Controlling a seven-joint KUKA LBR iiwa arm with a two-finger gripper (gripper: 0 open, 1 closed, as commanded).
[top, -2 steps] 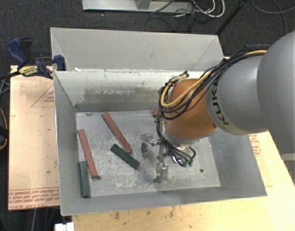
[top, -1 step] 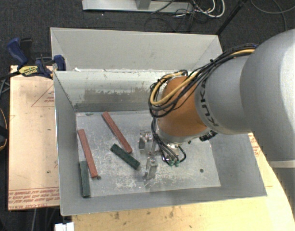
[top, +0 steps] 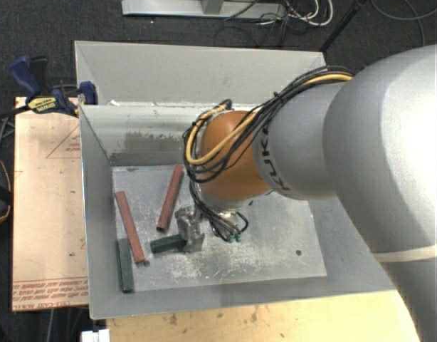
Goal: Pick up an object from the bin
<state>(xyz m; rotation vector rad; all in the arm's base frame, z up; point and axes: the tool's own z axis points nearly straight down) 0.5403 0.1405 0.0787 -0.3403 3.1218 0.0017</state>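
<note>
While pincer (top: 191,235) hangs low, two red-brown sticks (top: 170,198), two dark-green sticks (top: 167,245).

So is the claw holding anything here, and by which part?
Cannot be told. The claw is down at the right end of the short dark green stick, but no grip on it is visible.

In the bin (top: 279,256), the gripper (top: 191,236) stands on the floor left of the middle and toward the near edge, under the arm that comes in from the right. A short stick (top: 166,246) lies just left of it, its right end against the gripper, and a longer stick (top: 170,199) lies slanted behind that one. Further left, near the left wall, another long stick (top: 130,227) runs front to back, with a fourth stick (top: 125,266) just beside its near end.
</note>
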